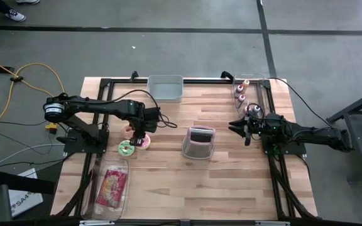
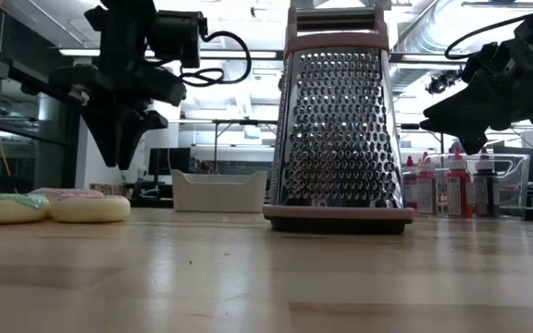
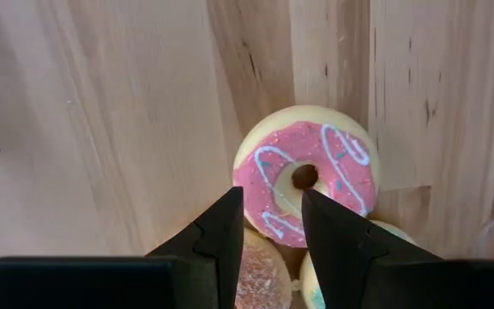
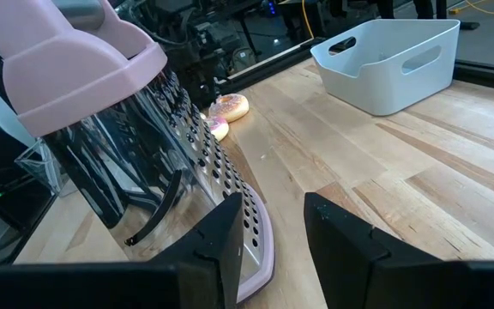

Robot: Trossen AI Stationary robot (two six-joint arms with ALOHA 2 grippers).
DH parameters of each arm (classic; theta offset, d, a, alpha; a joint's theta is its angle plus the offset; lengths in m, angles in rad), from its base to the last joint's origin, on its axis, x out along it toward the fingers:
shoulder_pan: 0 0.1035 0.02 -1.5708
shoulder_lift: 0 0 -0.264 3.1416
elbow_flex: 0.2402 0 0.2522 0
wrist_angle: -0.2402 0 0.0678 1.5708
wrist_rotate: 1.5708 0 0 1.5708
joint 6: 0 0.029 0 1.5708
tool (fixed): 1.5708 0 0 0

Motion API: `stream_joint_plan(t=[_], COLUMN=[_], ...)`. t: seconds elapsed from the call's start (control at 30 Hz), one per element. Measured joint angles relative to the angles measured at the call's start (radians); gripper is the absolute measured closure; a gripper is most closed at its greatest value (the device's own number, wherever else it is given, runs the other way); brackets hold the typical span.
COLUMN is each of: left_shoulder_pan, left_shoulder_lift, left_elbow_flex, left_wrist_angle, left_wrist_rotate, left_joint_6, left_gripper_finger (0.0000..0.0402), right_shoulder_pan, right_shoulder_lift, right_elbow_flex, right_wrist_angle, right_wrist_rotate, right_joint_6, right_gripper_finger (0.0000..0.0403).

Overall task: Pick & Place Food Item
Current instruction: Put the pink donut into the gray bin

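- Nothing's been picked up yet, far as I can tell. All three donuts sit on the table in a little cluster at the left side.
- The left gripper [image 3: 268,227] hangs right over the pink donut [image 3: 307,176], fingers spread a bit with nothing between them. In the low view it's clearly above the table, so no contact.
- The right gripper [image 1: 239,127] waits beside the grater [image 1: 199,143], fingers partly open, empty.
- Left to do, I'd guess: drop down, pinch the donut, carry it over. The white bin [image 1: 166,88] at the far edge looks like a likely drop spot, and there's nothing in it.
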Motion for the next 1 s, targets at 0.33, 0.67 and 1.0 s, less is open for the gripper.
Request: stream_joint_plan(t=[0.33,0.67,1.0], left_shoulder_pan=[0.0,0.0,0.0], left_shoulder_lift=[0.006,0.006,0.006], left_elbow_flex=[-0.02,-0.072,-0.085], left_wrist_angle=[0.021,0.069,0.097], left_wrist_rotate=[0.0,0.001,0.002], left_joint_6=[-0.008,-0.002,0.01], left_gripper_finger=[0.0286,0.0241,0.0195], right_shoulder_pan=[0.0,0.0,0.0], right_shoulder_lift=[0.0,0.0,0.0], right_elbow_flex=[0.0,0.0,0.0], right_wrist_angle=[0.0,0.0,0.0], right_wrist_rotate=[0.0,0.0,0.0], right_joint_6=[0.0,0.0,0.0], right_gripper_finger=[0.0289,0.0289,0.0289])
